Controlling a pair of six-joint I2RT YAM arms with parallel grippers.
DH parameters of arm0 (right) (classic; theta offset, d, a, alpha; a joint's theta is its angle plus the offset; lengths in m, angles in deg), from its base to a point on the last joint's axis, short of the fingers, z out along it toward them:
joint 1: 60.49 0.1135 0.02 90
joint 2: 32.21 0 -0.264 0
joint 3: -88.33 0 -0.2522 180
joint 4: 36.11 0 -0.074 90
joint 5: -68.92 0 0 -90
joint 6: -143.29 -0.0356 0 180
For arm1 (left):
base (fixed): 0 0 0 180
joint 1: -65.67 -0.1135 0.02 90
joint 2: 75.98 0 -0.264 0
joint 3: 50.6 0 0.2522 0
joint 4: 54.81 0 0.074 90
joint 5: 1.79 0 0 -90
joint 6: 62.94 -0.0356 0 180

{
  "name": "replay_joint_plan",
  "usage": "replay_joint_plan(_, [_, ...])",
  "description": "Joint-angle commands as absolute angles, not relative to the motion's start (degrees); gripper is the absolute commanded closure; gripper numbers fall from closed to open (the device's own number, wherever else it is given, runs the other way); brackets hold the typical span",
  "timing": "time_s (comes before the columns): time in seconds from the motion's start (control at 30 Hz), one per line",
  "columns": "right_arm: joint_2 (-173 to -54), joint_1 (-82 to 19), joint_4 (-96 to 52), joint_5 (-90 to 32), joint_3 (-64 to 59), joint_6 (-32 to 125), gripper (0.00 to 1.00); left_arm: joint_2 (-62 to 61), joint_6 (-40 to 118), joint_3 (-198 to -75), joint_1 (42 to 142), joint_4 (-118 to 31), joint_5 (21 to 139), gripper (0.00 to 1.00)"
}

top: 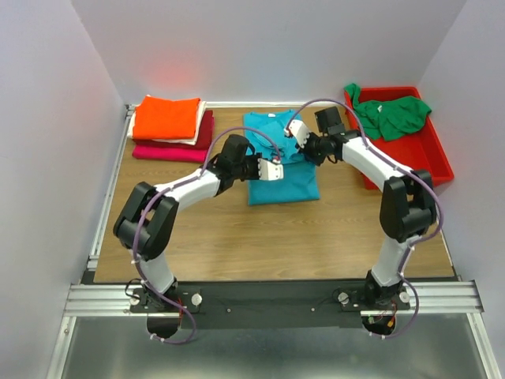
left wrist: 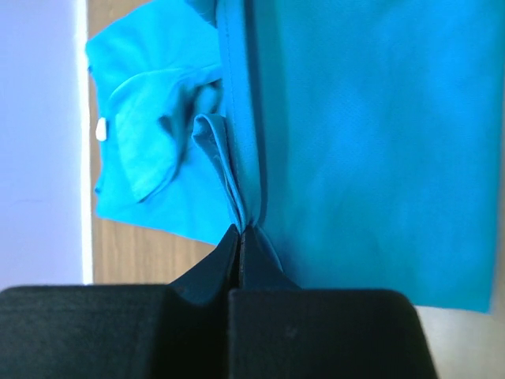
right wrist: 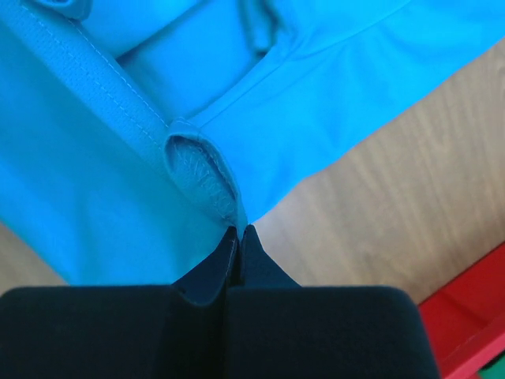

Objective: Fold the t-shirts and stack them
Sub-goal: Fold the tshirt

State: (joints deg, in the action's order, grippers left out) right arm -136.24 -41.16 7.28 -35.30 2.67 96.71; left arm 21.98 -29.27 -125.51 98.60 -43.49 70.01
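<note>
From the overhead view I see the teal t-shirt (top: 288, 185) lying partly folded in the middle of the wooden surface (top: 237, 237), toward the back. It sits between a stack at the back left and the red bin (top: 430, 158) at the right. Both arms reach in over it.

My left gripper (top: 274, 169) is over the left part of the shirt, about halfway down it. In the left wrist view its fingertips are pressed together on a narrow raised fold of teal cloth, with no gap showing between them. Beyond that pinch the fabric bunches toward the collar, where a small white neck label (left wrist: 101, 129) shows.

My right gripper (top: 296, 129) is over the upper part of the shirt, nearer the back wall. In the right wrist view its fingertips are likewise closed tight on a curled, stitched edge of the same shirt, right where the cloth meets bare wood.

The stack at the back left has the orange t-shirt (top: 166, 116) on top. A white t-shirt (top: 202, 109) peeks out beneath it, then comes a dark red t-shirt (top: 207, 133), and a magenta t-shirt (top: 166, 151) is at the bottom. All four are folded flat.

The green t-shirt (top: 390, 114) lies crumpled in the far end of the red bin, with part of it draped over the rim.
</note>
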Motion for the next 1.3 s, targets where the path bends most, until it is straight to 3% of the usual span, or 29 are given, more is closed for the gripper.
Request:
replay_joint_plan(0.0, [-142.42, -42.12, 6.92, -32.15, 10.66, 95.83, 1.0, 26.92, -30.24, -131.24, 95.56, -42.11, 68.26, 1.0])
replay_joint_plan(0.77, [-160.89, -43.35, 6.57, -26.79, 30.55, 89.59, 1.0, 42.95, -25.67, -148.31, 92.3, -46.66, 72.39, 1.0])
replay_joint_plan(0.93, [-157.9, -43.97, 6.48, -29.77, 28.18, 89.32, 1.0, 39.26, -26.46, -144.01, 92.21, -48.44, 71.78, 1.0])
replay_joint_plan(1.27, [-139.82, -43.97, 6.57, -43.99, 7.46, 90.99, 0.99, 23.53, -25.94, -127.23, 94.23, -49.49, 68.0, 1.0])
